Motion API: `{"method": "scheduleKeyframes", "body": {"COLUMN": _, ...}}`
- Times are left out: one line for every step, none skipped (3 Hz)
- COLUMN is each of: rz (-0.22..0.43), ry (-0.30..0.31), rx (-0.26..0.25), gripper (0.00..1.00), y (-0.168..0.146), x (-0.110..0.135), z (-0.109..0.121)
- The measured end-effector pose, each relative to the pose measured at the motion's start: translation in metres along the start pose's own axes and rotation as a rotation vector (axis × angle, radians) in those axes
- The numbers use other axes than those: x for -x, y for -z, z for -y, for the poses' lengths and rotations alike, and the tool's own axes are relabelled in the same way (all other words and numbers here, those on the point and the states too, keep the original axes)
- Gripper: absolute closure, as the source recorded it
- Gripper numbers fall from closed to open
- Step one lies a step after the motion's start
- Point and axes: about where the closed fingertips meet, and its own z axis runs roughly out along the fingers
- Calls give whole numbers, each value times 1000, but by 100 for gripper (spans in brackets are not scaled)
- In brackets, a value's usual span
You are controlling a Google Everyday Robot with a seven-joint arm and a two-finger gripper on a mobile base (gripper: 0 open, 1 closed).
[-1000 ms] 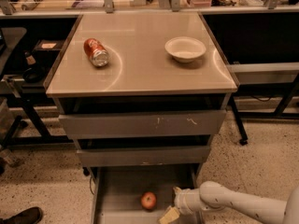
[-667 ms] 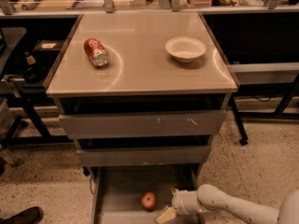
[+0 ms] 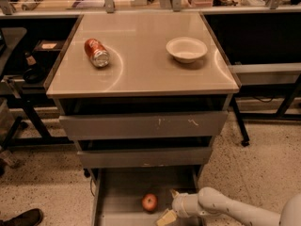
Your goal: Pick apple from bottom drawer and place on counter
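The apple (image 3: 149, 202) sits on the grey floor of the bottom drawer (image 3: 123, 197). The drawer is pulled out, so the apple can be reached from above. It is near the middle of the drawer floor, a bit toward the right side.

The gripper (image 3: 169, 210) is just to the right of the apple, low down inside the drawer. It is close to the apple but I do not think it is touching it. The claw is open. The white arm (image 3: 225, 208) comes in from the right of the apple, bent low so it fits under the two drawers above.

High above the apple is the counter (image 3: 141, 74). That is where the apple must go. A red can (image 3: 96, 52) lies on its side up there, and a white bowl (image 3: 186, 48) stands there too. There is bare space between them for the apple.
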Motion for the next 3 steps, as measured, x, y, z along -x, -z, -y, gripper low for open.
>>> {"method": "scheduleKeyframes", "body": {"rz": 58, "ry": 16, "rx": -13, "gripper": 0, "y": -12, "x": 5, "z": 7}}
{"method": "scheduleKeyframes", "body": {"rz": 110, "ry": 44, "rx": -24, "gripper": 0, "y": -24, "x": 18, "z": 14}}
{"method": "scheduleKeyframes", "body": {"rz": 146, "ry": 53, "rx": -23, "gripper": 0, "y": -37, "x": 22, "z": 17}}
